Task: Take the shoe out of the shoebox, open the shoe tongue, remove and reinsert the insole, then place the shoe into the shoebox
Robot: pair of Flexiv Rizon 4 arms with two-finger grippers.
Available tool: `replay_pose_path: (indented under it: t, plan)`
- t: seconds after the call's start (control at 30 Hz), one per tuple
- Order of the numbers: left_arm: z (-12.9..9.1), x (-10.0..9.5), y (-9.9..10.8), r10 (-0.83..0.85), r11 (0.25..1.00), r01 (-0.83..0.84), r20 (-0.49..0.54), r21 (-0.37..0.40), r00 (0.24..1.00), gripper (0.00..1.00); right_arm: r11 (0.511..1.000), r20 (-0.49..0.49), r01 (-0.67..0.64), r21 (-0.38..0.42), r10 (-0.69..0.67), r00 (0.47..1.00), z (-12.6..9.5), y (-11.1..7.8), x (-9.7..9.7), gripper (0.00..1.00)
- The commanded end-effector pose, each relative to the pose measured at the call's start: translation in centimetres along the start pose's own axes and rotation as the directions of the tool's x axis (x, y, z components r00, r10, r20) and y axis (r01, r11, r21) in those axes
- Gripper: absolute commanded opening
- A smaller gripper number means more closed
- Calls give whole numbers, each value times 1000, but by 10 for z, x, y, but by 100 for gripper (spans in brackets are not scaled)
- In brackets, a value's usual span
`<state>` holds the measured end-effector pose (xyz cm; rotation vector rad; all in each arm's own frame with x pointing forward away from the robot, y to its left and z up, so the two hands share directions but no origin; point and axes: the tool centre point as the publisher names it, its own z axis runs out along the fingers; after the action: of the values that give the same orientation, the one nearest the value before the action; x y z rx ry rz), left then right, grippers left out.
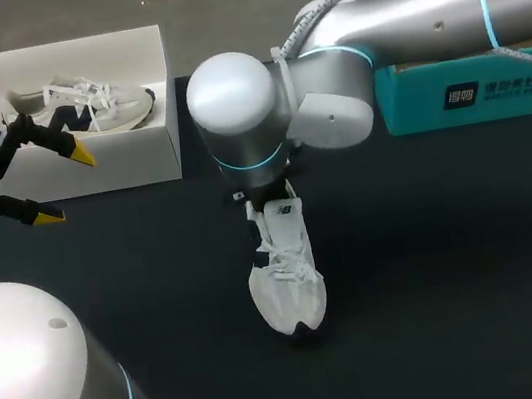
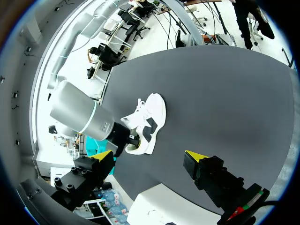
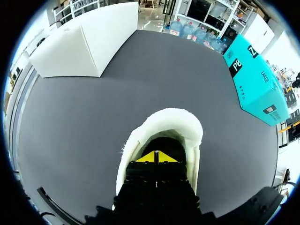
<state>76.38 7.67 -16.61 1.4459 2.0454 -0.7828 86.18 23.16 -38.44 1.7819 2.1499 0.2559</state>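
Shoe (image 1: 286,277): the head view shows it out of the shoebox (image 1: 90,172) and lying on the desk (image 1: 438,263), toe toward the robot, so the removal step is done. A second shoe (image 1: 95,107) sits in the shoebox. The right arm (image 1: 236,108) stands over the heel opening. The left jaws hover beside the shoebox, wide apart and empty.

Left wrist view: the shoe (image 2: 149,117) lies well ahead of the parted yellow tips (image 2: 197,156), with the right arm (image 2: 77,112) at its heel.

Right wrist view: the right jaws' tips (image 3: 154,157) meet inside the shoe (image 3: 164,123) collar. Whether they pinch the insole cannot be told. Judgement: insole handling is the current step. Reinsertion and reboxing are not yet done.
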Motion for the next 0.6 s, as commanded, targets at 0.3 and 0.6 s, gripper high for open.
replay_pose_path:
  t: [0.3, 0.6]
  plan:
    - [0, 0, 0, -1, 1000, 1, -4, -2, 1000, 100, 998, 18, -25, 62, 24, 1000, 4, 3, -7, 0]
    - [0, 0, 0, -1, 1000, 1, -4, -2, 1000, 100, 988, -15, -30, 152, 33, 999, 25, -8, -2, 0]
